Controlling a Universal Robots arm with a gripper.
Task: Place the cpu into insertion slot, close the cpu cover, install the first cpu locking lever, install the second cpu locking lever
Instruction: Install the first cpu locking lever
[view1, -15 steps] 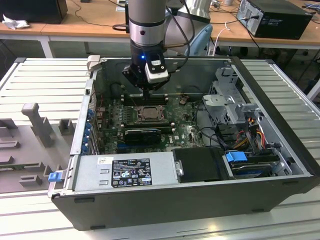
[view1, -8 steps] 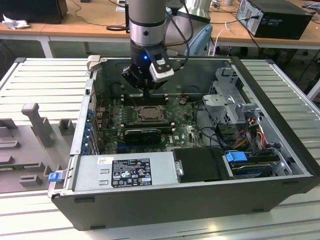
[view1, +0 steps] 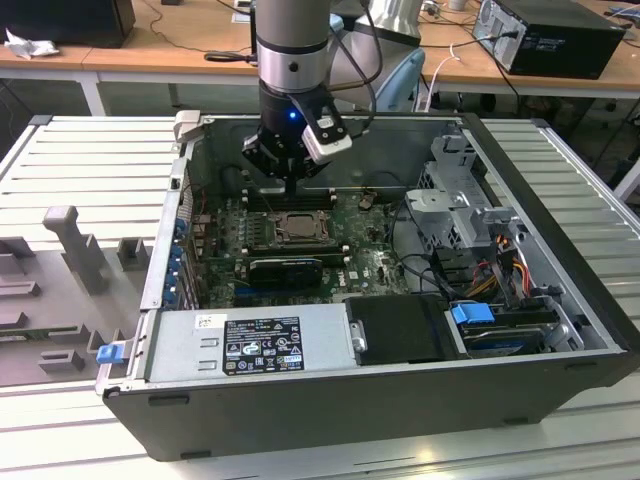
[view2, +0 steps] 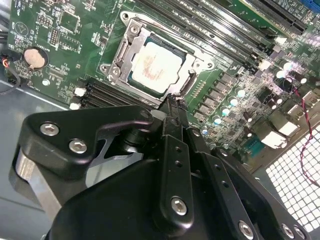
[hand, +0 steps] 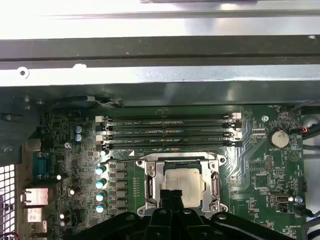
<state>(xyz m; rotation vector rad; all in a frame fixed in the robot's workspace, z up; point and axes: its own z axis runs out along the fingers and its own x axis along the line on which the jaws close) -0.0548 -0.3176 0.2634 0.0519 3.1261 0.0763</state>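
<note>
The cpu (view2: 155, 67) lies just beyond my gripper (view2: 172, 102), its fingers pressed together at the socket's edge, probably to reach a lever. The chip sits in the insertion slot (view2: 170, 46), framed by the cpu cover (view2: 122, 52); memory slots (view2: 220, 25) lie beyond.

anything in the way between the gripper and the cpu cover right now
Nothing visible does. In the second wrist view the gripper is right at one edge of the cpu cover, which lies flat around the cpu.

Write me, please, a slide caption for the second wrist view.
Shut gripper tip at the edge of the lowered cpu cover, with the cpu visible through its window.
</note>
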